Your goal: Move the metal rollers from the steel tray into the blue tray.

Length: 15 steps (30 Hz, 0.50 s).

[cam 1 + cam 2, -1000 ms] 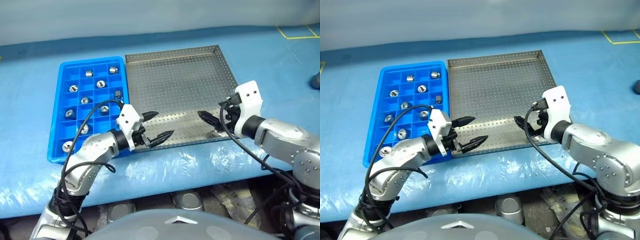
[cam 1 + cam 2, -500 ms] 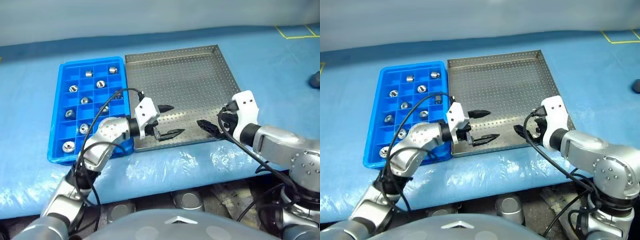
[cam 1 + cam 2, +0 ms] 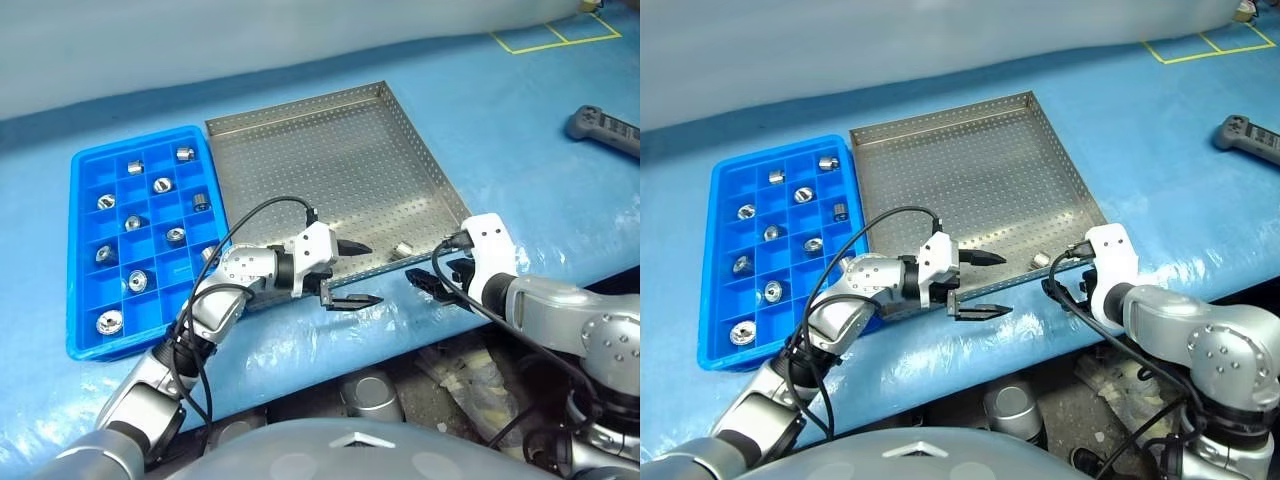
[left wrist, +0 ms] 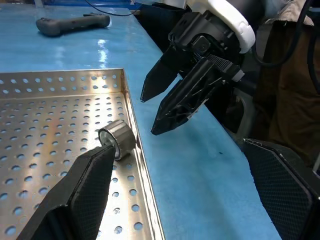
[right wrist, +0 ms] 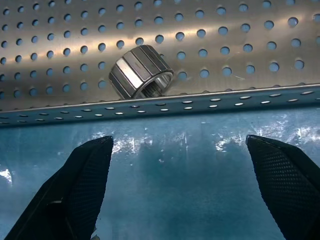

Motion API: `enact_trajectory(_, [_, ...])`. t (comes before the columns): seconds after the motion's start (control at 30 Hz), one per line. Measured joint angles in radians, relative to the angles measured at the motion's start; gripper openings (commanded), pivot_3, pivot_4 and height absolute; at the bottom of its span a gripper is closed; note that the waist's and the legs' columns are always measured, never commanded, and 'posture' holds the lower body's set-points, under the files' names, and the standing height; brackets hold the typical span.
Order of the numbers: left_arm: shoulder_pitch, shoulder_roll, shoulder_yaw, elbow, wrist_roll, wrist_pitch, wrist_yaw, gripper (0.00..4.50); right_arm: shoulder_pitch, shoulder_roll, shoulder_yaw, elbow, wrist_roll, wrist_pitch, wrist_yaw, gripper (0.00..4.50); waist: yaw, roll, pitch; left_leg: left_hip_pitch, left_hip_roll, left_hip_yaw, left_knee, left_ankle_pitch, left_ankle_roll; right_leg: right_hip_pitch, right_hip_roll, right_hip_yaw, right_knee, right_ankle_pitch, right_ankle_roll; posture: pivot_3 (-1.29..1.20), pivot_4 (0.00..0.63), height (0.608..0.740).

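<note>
One metal roller (image 3: 404,249) is left in the steel tray (image 3: 330,150), lying on its side against the near rim close to the near right corner. The other rollers (image 3: 163,185) sit one to a compartment in the blue tray (image 3: 80,340), which lies just left of the steel tray on the blue-covered table (image 3: 520,130).

The left gripper (image 3: 355,274) reaches to the right across the steel tray's near edge, fingers spread wide and empty. The right gripper (image 3: 428,284) hangs just off the near rim beside the roller, pointing down and left, fingers also spread and empty.

The head views give the layout and a grey handheld device (image 3: 606,127) far right on the table. The right wrist view shows the roller (image 5: 141,72) up close, ribbed around its side with a hole through the middle, touching the rim's inner wall. The left wrist view shows the right gripper (image 4: 159,110) facing it, with the roller between them.

Compared with a second ago, the left gripper has swung right from the blue tray's near corner, and the right gripper has dropped to the rim.
</note>
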Motion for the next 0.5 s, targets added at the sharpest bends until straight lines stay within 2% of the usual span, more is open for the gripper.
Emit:
enact_trajectory(0.1, [0.049, -0.023, 0.011, -0.049, -0.005, 0.0, 0.036, 4.45, -0.084, -0.066, 0.058, 0.05, 0.017, 0.0, -0.001, 4.5, 0.006, 0.0, 0.0, 0.001, 0.0, 0.001, 0.001, 0.0, 0.0, 0.001, 0.0, 0.001, 0.0, 0.001, 0.001, -0.24, 0.15, 0.74])
enact_trajectory(0.27, [0.168, -0.05, 0.102, -0.151, -0.036, 0.002, 0.154, 4.45, -0.262, -0.174, 0.159, 0.106, 0.065, 0.0, 0.018, 4.5, 0.014, 0.0, 0.001, 0.001, 0.0, 0.003, 0.001, 0.0, 0.0, 0.0, 0.0, 0.004, 0.0, 0.002, 0.003, -0.22, 0.15, 0.74])
enact_trajectory(0.37, [0.225, -0.061, 0.151, -0.221, -0.066, 0.006, 0.209, 4.45, -0.341, -0.208, 0.185, 0.117, 0.103, 0.0, 0.032, 4.5, 0.039, -0.001, 0.002, 0.001, 0.0, 0.002, 0.001, 0.0, 0.001, 0.0, 0.0, 0.003, -0.001, 0.002, 0.003, -0.2, 0.15, 0.74])
enact_trajectory(0.5, [0.271, -0.059, 0.19, -0.284, -0.085, 0.011, 0.255, 4.45, -0.376, -0.22, 0.257, 0.162, 0.116, 0.0, 0.047, 4.5, 0.078, -0.001, 0.001, 0.0, 0.0, 0.002, 0.002, 0.0, 0.002, -0.004, 0.0, 0.003, -0.002, 0.002, 0.003, -0.18, 0.15, 0.74])
